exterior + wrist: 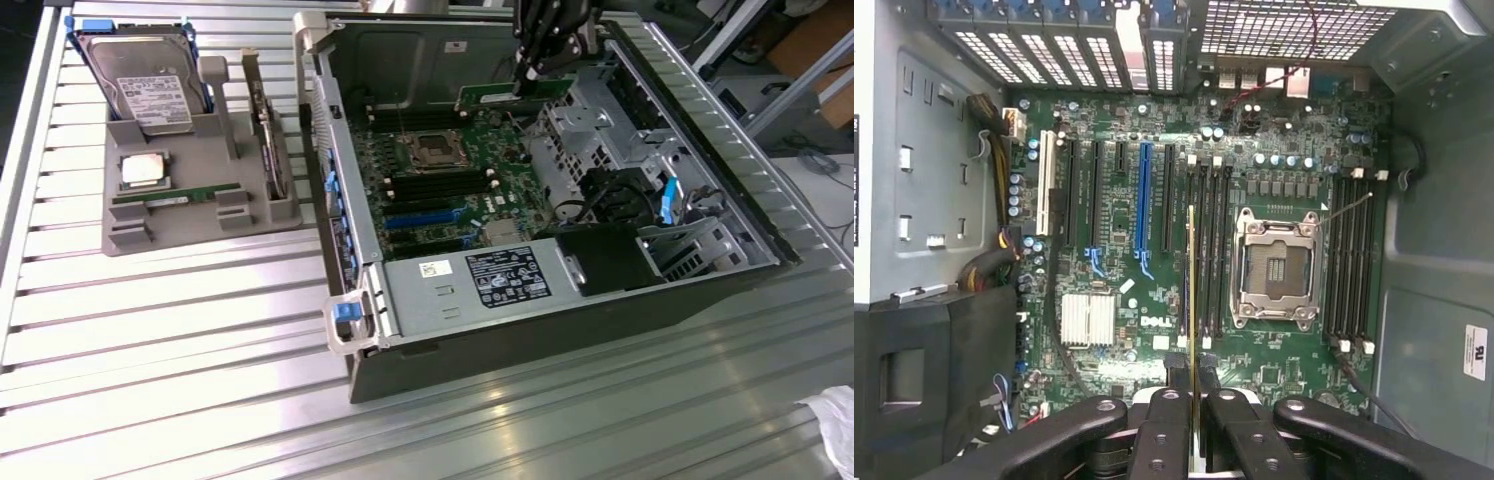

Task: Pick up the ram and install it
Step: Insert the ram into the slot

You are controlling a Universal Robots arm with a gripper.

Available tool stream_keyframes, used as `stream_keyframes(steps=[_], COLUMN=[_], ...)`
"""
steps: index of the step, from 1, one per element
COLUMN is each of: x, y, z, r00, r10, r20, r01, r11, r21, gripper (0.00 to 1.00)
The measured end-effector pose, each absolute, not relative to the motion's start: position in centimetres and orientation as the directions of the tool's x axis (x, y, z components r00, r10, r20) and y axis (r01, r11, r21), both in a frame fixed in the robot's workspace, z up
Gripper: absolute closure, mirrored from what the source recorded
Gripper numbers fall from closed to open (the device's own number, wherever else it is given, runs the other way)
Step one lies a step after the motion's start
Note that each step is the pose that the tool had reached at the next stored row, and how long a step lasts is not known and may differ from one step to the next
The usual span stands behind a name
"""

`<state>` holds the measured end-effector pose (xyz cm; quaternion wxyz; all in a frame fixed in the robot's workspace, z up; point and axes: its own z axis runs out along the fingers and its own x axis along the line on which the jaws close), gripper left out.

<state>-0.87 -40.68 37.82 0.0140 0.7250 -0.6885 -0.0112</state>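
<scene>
In the exterior view, the gripper (534,75) is hanging upper middle over the case (387,60), jaws clenching the ram (507,97) by its top edge; in the wrist view, the ram is showing edge-on above the slots (1214,250) beside the socket (1274,270); it is probably handling as light, stiff and fragile, best pinched along the bare edges.

- "DELL": white print on the motherboard (1116,232), just beside the fingertips of the gripper (1192,375).
- "UL"-like mark, turned sideways: on a white sticker (1475,352) on the case wall, well apart from the gripper.
- Power supply label (507,278), well apart from the gripper: print too small to read.
- Hard drive label (158,97), far from the gripper: print too small to read.
</scene>
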Motion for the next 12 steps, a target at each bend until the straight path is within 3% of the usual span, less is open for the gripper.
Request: stream_keyframes(steps=[12], x=[-0.87], y=[-40.68], z=[37.36], r00=[0.052], r10=[-0.999], r20=[0.003], r01=[-0.998], r11=[-0.052], r21=[0.036], gripper=[0.87])
